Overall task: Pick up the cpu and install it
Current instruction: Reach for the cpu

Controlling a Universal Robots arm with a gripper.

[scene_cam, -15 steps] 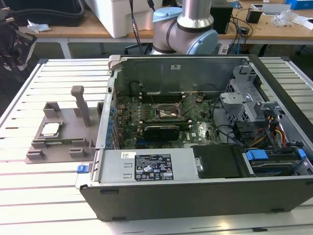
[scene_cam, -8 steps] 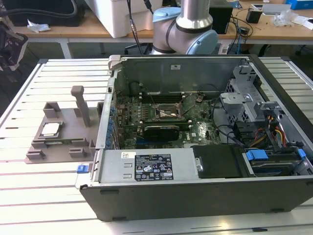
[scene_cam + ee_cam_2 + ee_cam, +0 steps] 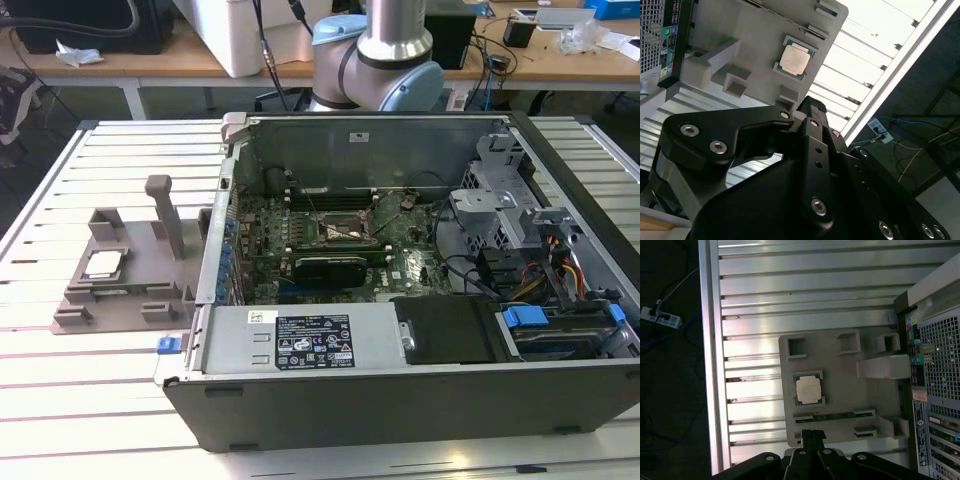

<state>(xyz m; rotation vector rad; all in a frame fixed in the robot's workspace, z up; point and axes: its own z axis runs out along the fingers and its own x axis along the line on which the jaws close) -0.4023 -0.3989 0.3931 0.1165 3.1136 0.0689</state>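
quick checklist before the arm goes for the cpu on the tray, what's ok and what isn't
1. The cpu lies flat in its recess of the grey tray: ok.
2. Nothing rests on top of the cpu: ok.
3. The pincer holds nothing: ok.
4. The pincer is open for a grasp: not ok, it is shut.
5. The pincer is lined up on the cpu: not ok, it sits by the tray's edge, apart from the cpu.
6. The motherboard socket is open and empty: cannot tell.

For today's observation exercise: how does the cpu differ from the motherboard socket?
The cpu has a pale silvery top; the motherboard socket is dark-framed. The cpu lies in the grey tray outside the computer case; the motherboard socket sits inside it. Both are square.
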